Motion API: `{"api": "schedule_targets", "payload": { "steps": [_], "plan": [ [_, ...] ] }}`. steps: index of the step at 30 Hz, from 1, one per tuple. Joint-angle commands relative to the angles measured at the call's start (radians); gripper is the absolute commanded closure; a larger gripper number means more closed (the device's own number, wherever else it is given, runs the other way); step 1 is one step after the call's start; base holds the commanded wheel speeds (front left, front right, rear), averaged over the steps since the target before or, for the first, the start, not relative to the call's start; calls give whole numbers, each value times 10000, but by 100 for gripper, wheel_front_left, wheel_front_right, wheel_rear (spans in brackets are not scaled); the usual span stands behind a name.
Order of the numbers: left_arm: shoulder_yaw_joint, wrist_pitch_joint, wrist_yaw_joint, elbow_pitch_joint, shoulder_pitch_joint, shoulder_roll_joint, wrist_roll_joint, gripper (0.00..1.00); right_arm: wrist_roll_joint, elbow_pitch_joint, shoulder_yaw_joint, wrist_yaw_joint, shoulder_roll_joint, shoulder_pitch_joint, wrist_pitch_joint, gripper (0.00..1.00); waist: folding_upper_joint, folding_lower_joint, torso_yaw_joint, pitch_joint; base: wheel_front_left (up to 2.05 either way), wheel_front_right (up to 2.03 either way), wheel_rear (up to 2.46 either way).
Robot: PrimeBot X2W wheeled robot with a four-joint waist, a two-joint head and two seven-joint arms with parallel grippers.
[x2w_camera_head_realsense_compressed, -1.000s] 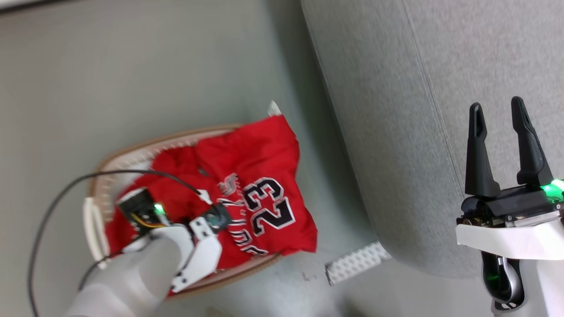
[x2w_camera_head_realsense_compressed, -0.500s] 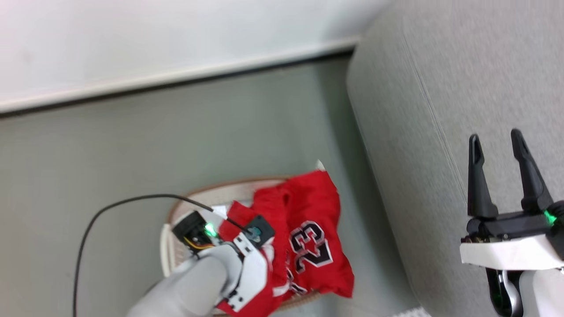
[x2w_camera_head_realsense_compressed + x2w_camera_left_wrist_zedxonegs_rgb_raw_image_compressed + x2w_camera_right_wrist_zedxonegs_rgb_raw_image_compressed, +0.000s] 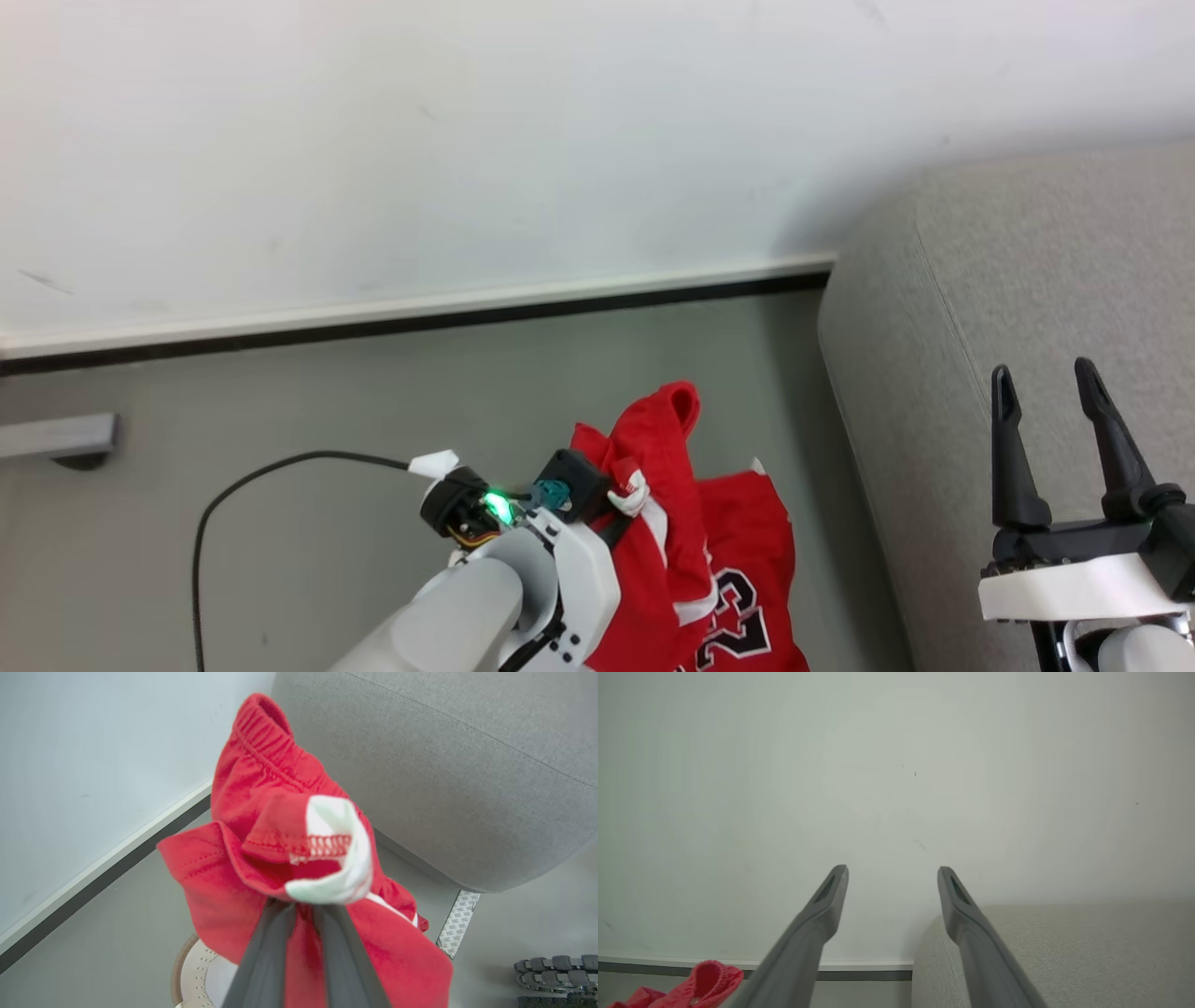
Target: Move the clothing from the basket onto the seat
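My left gripper (image 3: pixel 627 492) is shut on the red clothing (image 3: pixel 667 523), pinching a fold with white trim (image 3: pixel 336 877) between its fingers (image 3: pixel 266 952). The cloth hangs in the air, a ribbed red hem (image 3: pixel 261 732) uppermost. A separate jersey with dark white-outlined numerals (image 3: pixel 738 616) lies lower, in the basket; it is not in my grip. The basket (image 3: pixel 191 975) shows as a white holed rim below the cloth. The grey seat (image 3: pixel 1027 280) stands to the right. My right gripper (image 3: pixel 1046 411) is open and empty in front of the seat (image 3: pixel 1064 952).
A white wall with a dark baseboard (image 3: pixel 420 322) runs behind the grey floor. A black cable (image 3: pixel 261 471) loops from my left wrist. A white perforated strip (image 3: pixel 458 924) lies on the floor by the seat's foot, and a dark tracked part (image 3: pixel 556 970) sits nearby.
The head camera has tilted up toward the wall. My left gripper has risen out of the basket with the red clothing and moved nearer the seat. The right gripper stays open.
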Motion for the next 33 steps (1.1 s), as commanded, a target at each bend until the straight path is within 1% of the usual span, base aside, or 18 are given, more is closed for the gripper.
{"api": "schedule_targets", "payload": {
  "steps": [1,11,15,19,21,22,24,33],
  "plan": [
    [36,-125,19,-95,55,18,-157,100,-93,57,-19,-21,-42,150,1,0,0,2,322,-405,0,0,0],
    [958,-606,17,-1430,-31,74,-1474,100,-103,389,278,-21,-42,708,1,0,0,2,715,-1270,0,0,0],
    [1241,-690,178,-2176,-147,269,-1556,100,4,468,382,-21,-42,908,1,0,0,2,803,-1495,0,0,0],
    [1520,-595,231,-3038,-124,447,-1870,100,63,548,460,-21,-42,1052,1,0,0,2,871,-1655,0,0,0],
    [1672,-475,210,-3474,-15,514,-2206,100,88,568,537,-21,-42,1041,1,0,0,2,877,-1724,0,0,0],
    [1700,-426,212,-3671,0,595,-2174,100,117,570,573,-21,-42,1050,1,0,0,2,874,-1758,0,0,0],
    [1753,-341,290,-4014,37,769,-2179,100,226,531,676,-21,-42,1031,1,0,0,2,853,-1799,0,0,0],
    [1938,56,638,-5113,377,1174,-2533,100,423,439,1106,-21,-40,1047,1,0,0,2,813,-1802,0,0,0]
  ]
}}
